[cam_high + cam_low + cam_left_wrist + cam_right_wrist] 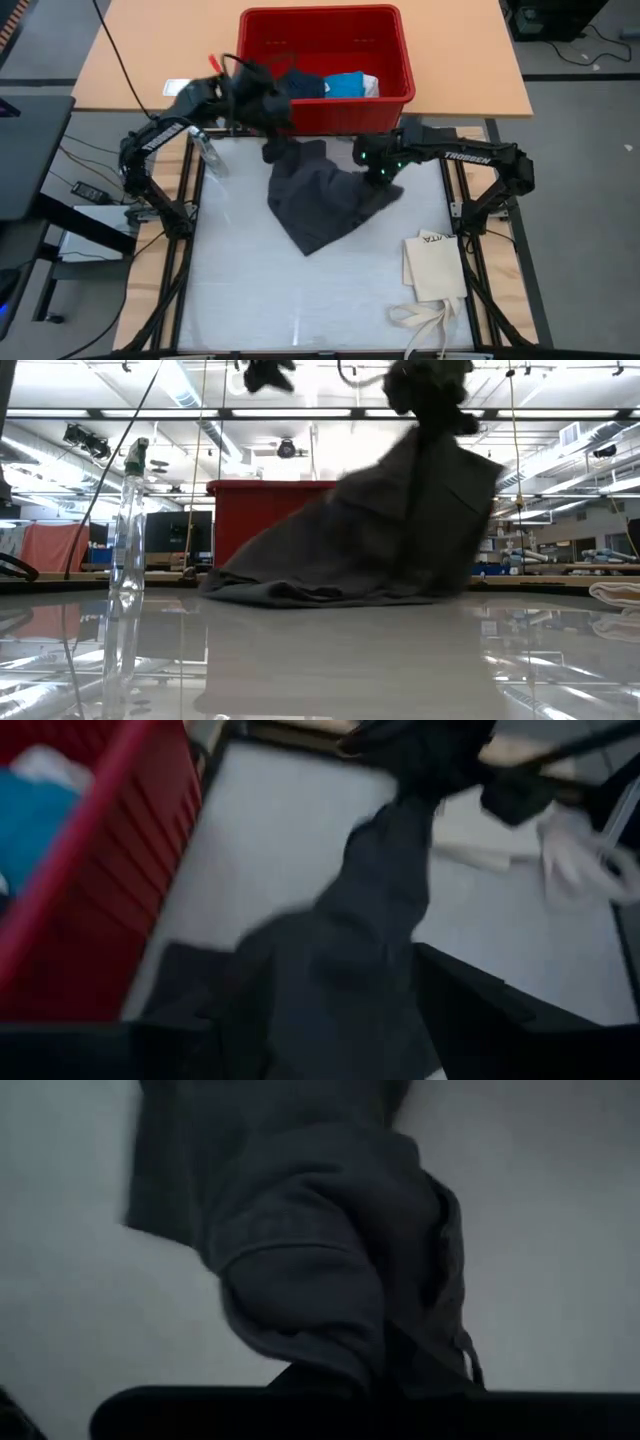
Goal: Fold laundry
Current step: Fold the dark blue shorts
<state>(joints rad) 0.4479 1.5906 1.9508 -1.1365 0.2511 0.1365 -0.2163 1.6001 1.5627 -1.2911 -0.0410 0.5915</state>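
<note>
High view: the dark grey cargo shorts (322, 205) hang from the right gripper, only their lower part on the table just in front of the red bin (330, 60). The right gripper (381, 172) is clamped on their bin-side edge; the left gripper (262, 100), near the bin's front corner, is spread, holding nothing. Risk: lifted from one pinch, the fabric likely bunches or slips out. The low view shows the cloth raised off the table.

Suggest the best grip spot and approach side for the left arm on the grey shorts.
Probably the free edge of the grey shorts lying flat, nearest the table's front, approached from above. The right gripper is already shut on the far-right bunched part, so the flat hem is easiest to pinch.
</note>
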